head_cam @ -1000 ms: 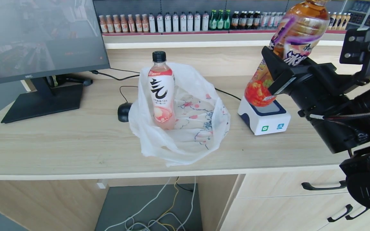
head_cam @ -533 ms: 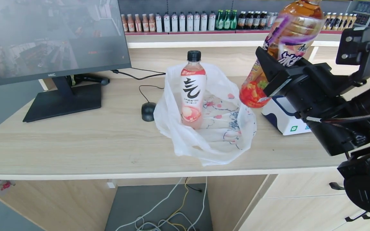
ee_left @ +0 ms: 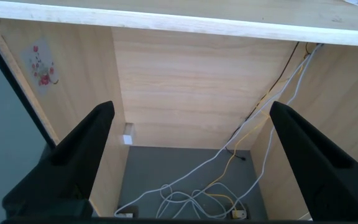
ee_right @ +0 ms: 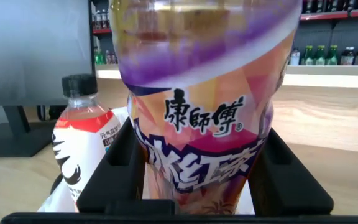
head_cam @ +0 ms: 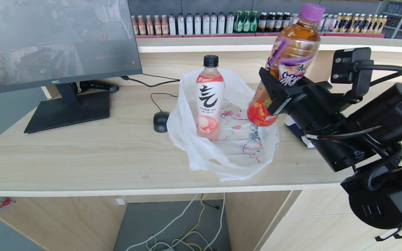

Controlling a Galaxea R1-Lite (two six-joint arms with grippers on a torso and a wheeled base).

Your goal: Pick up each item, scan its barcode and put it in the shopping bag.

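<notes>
Right gripper (head_cam: 277, 94): jaws clamped on tilted purple-capped amber plastic tea bottle (head_cam: 293, 47), base held over the 2 o'clock rim of the thin white plastic shopping bag (head_cam: 236, 164). Left gripper (ee_left: 191, 124): jaws parted, nothing held. Step judged: bagging. Next: lowering clear of the pink black-capped bottle (head_cam: 208, 101) standing at 10 o'clock, then release.

Light-wood tabletop (head_cam: 82, 157) with a pale front edge. Beneath it, an open bay with wood side panels, grey floor (head_cam: 141, 216) and loose white and yellow cables (head_cam: 173, 241). Drawers (head_cam: 312, 233) with black handles sit at the right. Dark monitor (head_cam: 54, 38) on a black stand at rear left. Behind is a raised wood counter (head_cam: 173, 64). Farther back, shelves (head_cam: 201, 35) hold rows of bottles. Lighting is even, indoor.
</notes>
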